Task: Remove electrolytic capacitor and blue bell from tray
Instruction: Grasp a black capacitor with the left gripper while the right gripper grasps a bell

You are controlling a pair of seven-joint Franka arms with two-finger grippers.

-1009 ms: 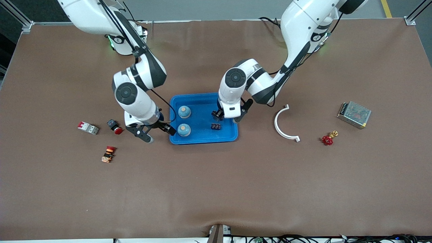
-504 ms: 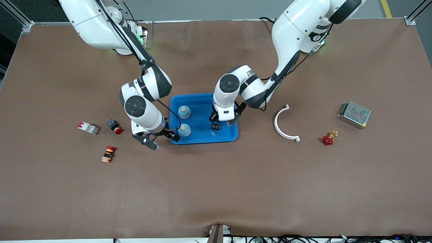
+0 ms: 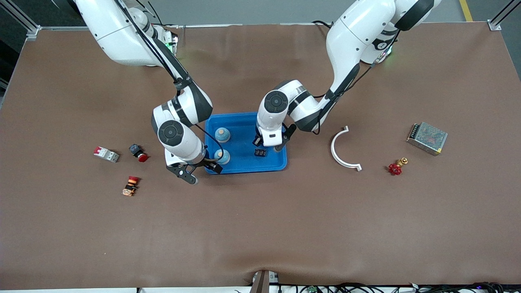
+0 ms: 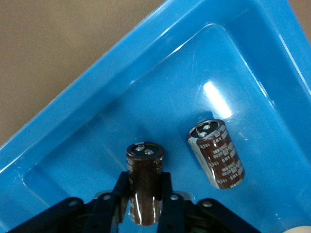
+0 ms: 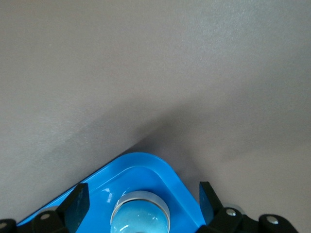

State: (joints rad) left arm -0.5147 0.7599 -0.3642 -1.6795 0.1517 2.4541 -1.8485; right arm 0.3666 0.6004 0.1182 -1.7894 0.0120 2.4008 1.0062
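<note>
Left gripper (image 4: 145, 196) clamped on one electrolytic capacitor (image 4: 144, 187), not yet lifted out of the blue tray (image 3: 274, 162). Second capacitor (image 4: 216, 153) lying just beside. Right gripper (image 5: 141, 204) spread wide around the nearer blue bell (image 5: 140, 219), nothing grabbed yet. Other bell (image 3: 222, 134) untouched. Basically nothing out so far.

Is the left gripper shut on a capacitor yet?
Yes: the left gripper is shut on one electrolytic capacitor, fingers pressing both sides, inside the tray.
</note>
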